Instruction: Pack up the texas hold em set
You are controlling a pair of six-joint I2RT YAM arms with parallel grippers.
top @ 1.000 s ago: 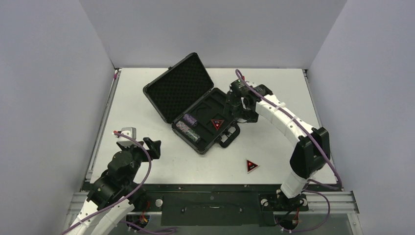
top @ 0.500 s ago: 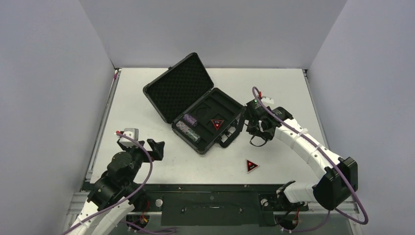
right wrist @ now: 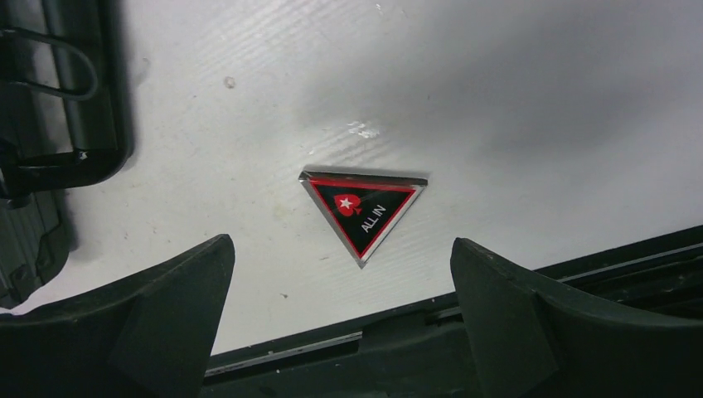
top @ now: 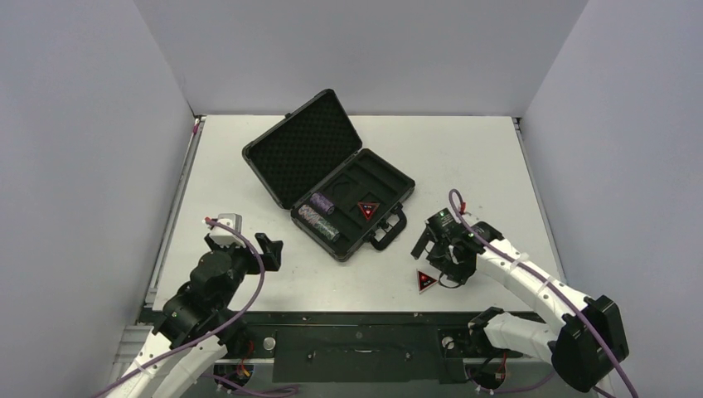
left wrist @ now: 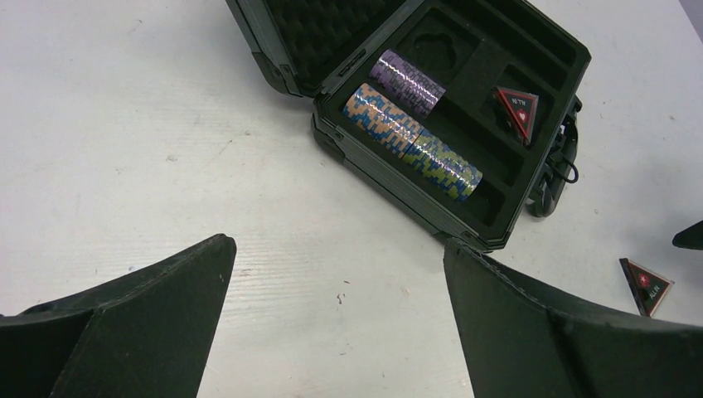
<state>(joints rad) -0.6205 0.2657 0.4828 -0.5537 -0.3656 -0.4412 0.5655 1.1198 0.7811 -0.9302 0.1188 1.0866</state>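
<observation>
I see a white table [top: 481, 157], lightly scuffed and speckled up close. Two things lie directly on it. The black briefcase [top: 303, 149] sits open around the middle, turned at an angle, lid toward the far left and handle toward the near right. One red-and-black triangular token [top: 426, 280] lies flat by the near edge, right of centre, apart from the handle.

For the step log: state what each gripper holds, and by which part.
Nothing is held. The left gripper is open and empty. The right gripper is open over the loose token, not gripping it.
</observation>
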